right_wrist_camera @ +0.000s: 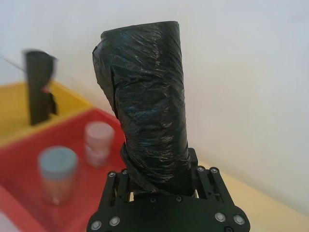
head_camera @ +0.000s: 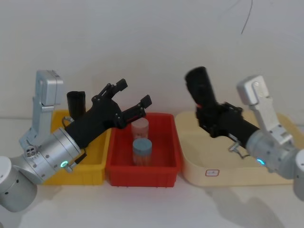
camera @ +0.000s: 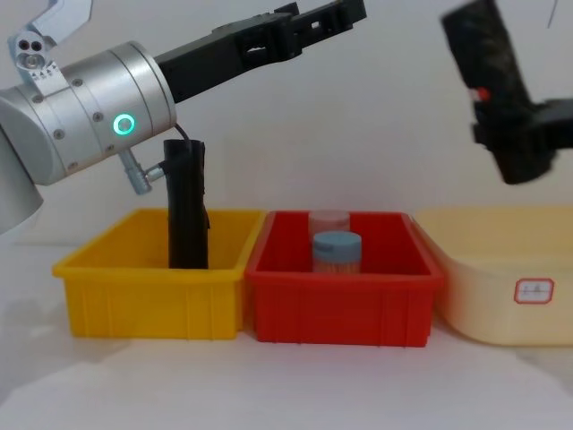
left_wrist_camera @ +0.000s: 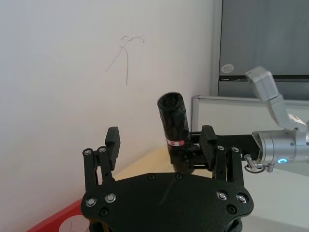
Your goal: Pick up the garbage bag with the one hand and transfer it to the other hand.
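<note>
Upright garbage bag point(head_camera: 202, 88) clamped in right jaws, left jaws gaping empty (over red bin point(head_camera: 142, 172)), slim roll point(head_camera: 75, 102) in yellow bin point(head_camera: 71, 174)

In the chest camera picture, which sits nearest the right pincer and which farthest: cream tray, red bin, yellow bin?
1. Cream plastic tray, right side, just below the right pincer gripping the thick black crinkled bag roll.
2. Red plastic bin, middle.
3. Yellow plastic bin, far left.
</note>
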